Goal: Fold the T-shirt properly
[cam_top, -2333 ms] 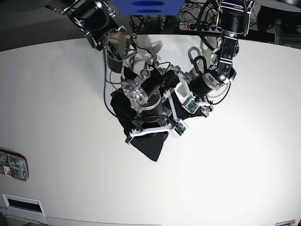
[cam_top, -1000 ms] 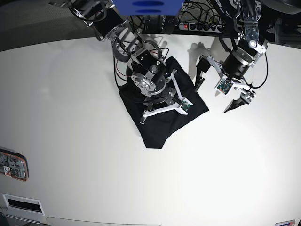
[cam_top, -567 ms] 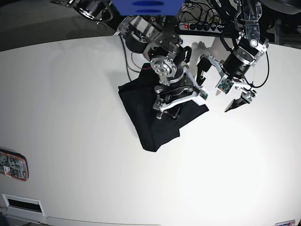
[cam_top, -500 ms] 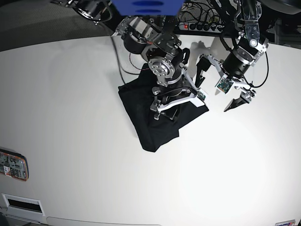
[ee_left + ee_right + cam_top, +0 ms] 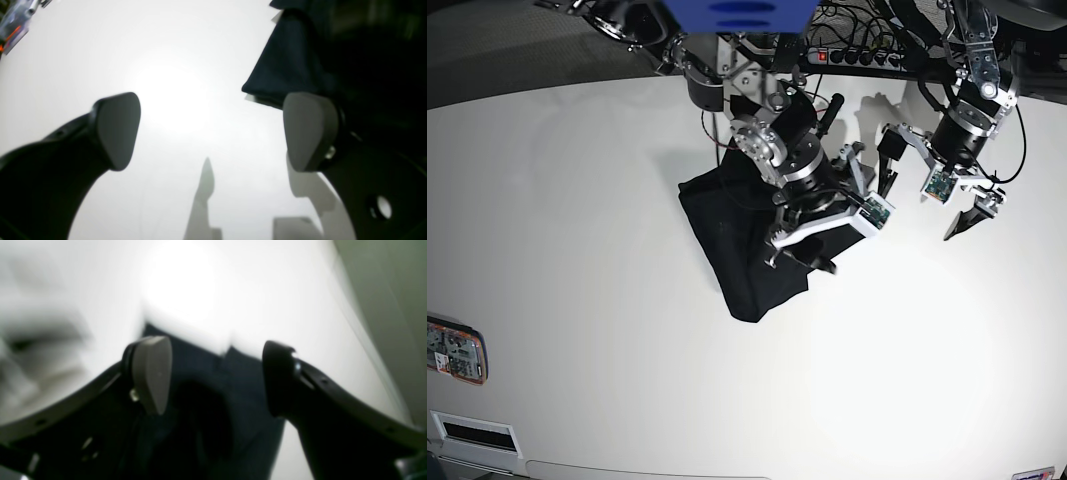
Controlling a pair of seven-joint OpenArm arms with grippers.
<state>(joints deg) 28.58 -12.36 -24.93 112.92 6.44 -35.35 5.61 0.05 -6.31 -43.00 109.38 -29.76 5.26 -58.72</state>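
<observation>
Both jaws gape empty, only the right over the T-shirt (image 5: 732, 240) on the table (image 5: 577, 200); power strip (image 5: 852, 55) behind.

Seen from high overhead, the base camera looks steeply down on the wide white surface (image 5: 577, 250), both arms entering from its far edge. The left wrist camera sits close behind its end effector (image 5: 213, 131), facing down at bare surface. The right wrist camera peers through its end effector (image 5: 217, 376), very near the plain black soft-fabric T-shirt (image 5: 206, 413), which all three views share.
</observation>
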